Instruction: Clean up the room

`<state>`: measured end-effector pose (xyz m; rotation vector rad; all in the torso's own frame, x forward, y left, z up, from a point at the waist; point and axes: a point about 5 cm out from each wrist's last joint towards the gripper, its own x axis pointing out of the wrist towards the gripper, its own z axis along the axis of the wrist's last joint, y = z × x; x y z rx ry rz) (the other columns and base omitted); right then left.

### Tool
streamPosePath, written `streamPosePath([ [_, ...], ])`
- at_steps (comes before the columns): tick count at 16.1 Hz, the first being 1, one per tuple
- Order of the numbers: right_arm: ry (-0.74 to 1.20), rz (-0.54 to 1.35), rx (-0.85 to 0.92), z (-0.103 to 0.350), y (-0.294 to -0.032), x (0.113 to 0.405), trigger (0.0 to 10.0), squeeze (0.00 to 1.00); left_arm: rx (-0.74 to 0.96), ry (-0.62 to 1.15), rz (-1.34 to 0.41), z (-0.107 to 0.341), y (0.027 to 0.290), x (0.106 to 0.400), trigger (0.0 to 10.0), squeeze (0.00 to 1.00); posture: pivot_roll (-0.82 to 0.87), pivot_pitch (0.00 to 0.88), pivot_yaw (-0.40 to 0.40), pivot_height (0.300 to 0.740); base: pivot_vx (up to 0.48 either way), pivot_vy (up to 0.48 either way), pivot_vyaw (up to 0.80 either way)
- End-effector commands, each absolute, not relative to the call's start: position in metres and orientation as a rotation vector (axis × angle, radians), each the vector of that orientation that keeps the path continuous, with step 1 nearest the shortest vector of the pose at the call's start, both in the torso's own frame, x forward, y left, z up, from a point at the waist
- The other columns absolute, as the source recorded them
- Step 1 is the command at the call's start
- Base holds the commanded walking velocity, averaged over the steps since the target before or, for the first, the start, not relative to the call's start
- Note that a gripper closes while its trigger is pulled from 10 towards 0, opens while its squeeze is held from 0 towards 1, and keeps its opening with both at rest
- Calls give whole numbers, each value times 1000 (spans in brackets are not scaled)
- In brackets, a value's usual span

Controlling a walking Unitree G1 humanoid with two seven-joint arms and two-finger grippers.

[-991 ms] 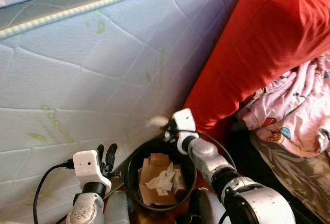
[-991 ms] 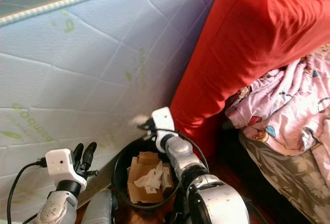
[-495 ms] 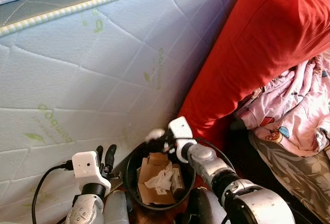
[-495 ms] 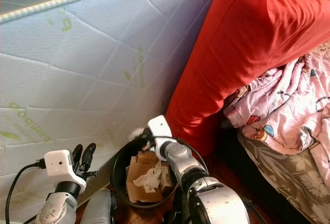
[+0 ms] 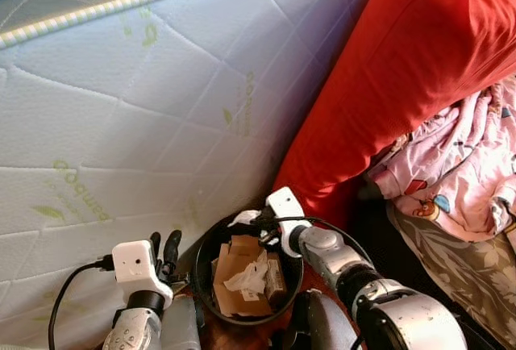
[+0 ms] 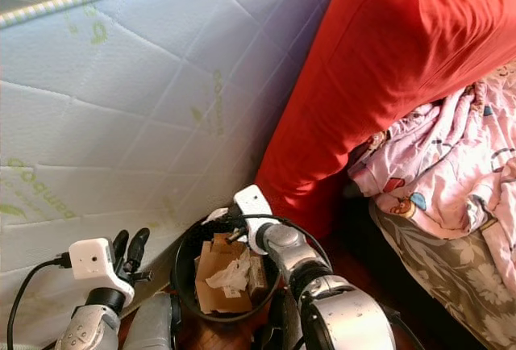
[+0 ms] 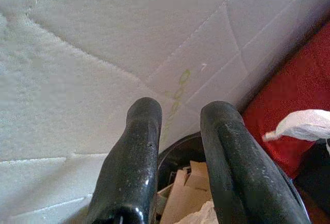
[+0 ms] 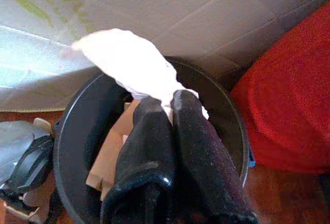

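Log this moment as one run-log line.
right gripper: shut on tissue, over bin | left gripper: open, idle | bin: cardboard scraps

Dark reddish-brown wooden floor [image 6: 367, 273], seen only in small patches. Stood on it: round black bin [image 5: 211, 247], holding cardboard scraps [image 5: 234, 273] and crumpled white paper [image 5: 251, 272]. Rose just behind bin: upright quilted white mattress [image 5: 121, 116], lower edge at floor level. Just beside bin: red cushion [image 5: 403, 76] leaning against mattress. Spread on raised bed alongside: brown floral cloth [image 5: 459, 269], pink printed blanket [image 5: 459, 164] heaped above it.
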<state>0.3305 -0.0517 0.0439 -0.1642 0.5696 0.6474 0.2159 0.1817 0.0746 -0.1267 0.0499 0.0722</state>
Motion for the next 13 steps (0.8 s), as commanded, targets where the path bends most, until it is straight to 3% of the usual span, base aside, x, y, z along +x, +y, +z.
streamPosePath([
  [1, 573, 699, -159, 49, -31, 328, 10000, 51, -133, 58, 75, 75, 181, 214, 10000, 0, 280, 205, -124, 617, 0, 0, 0],
  [2, 569, 704, -156, 50, -27, 328, 10000, 51, -133, 58, 75, 75, 181, 214, 10000, 0, 280, 205, -124, 617, 0, 0, 0],
  [3, 562, 713, -139, 54, -19, 328, 10000, 957, -135, 59, 75, 75, 180, 214, 10000, 0, 282, 206, -125, 617, 0, 0, 0],
  [4, 561, 717, -135, 56, -15, 328, 10000, 1000, -134, 60, 75, 74, 180, 214, 10000, 0, 282, 206, -125, 617, 0, 0, 0],
  [7, 562, 727, -128, 57, -11, 327, 10000, 1000, -133, 60, 78, 74, 181, 213, 10000, 0, 283, 206, -127, 617, 0, 0, 0],
  [8, 575, 712, -131, 51, -24, 328, 10000, 1000, -132, 59, 78, 75, 181, 213, 10000, 0, 283, 207, -128, 617, 0, 0, 0],
  [13, 595, 698, -157, 48, -28, 327, 10000, 1000, -133, 62, 77, 74, 181, 213, 10000, 0, 283, 207, -127, 617, 0, 0, 0],
])
